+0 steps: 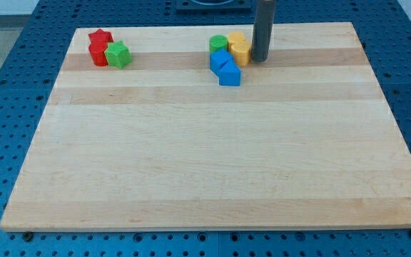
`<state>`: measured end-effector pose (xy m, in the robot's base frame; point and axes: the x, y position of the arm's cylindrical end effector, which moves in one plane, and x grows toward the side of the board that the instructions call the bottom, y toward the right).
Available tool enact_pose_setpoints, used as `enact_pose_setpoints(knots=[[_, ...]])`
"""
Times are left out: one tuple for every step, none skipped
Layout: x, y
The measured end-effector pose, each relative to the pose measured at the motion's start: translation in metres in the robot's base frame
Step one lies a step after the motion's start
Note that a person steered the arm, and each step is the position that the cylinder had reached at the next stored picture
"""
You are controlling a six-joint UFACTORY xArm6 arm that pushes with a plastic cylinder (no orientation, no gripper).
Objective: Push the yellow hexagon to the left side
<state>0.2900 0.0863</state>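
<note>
Yellow is sitting close to the board's (191, 143) far edge, a little right of centre: the yellow hexagon (242, 52) with a second yellow block (235, 38) touching it behind. My tip (258, 60) is resting just beside the hexagon's right side; it is a bare rod, holding nothing. A green cylinder (218, 44) and two blue blocks (225, 68) are crowding the hexagon's left, so I am judging that a slow, centred leftward push is needed, or the hexagon will slip off. Whether tip and hexagon are touching is hard to tell. Red blocks (99, 47) and a green star (118, 54) are sitting near the far left corner.
</note>
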Motion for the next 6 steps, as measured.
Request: enact_pose_setpoints(knots=[[-0.016, 0.000], [-0.029, 0.000], [-0.040, -0.004], [-0.044, -0.018], [-0.046, -0.035], [-0.046, -0.045]])
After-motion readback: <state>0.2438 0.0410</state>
